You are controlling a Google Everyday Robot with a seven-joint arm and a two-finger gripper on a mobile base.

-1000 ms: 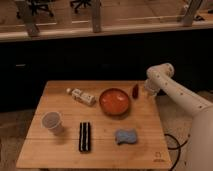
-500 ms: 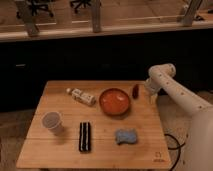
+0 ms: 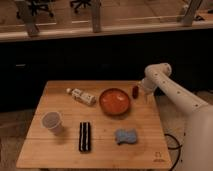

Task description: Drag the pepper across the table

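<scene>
The pepper [image 3: 135,91] is a small dark red thing lying on the light-brown wooden table [image 3: 60,150] near its far right edge, just right of the round orange-red bowl [image 3: 115,101]. My gripper [image 3: 143,90] hangs from the white arm at the table's far right corner, right beside the pepper, on its right side. It does not touch the pepper.
A small bottle [image 3: 81,96] lies at the back centre-left. A paper cup [image 3: 51,121] stands at the left. A dark flat bar [image 3: 85,136] lies in the front middle. A blue sponge-like thing [image 3: 126,136] lies front right. A dark logo mark [image 3: 158,156] sits at the front right corner.
The gripper and arm have shifted slightly, staying beside the pepper. The pepper seems to hold its place by the bowl.
</scene>
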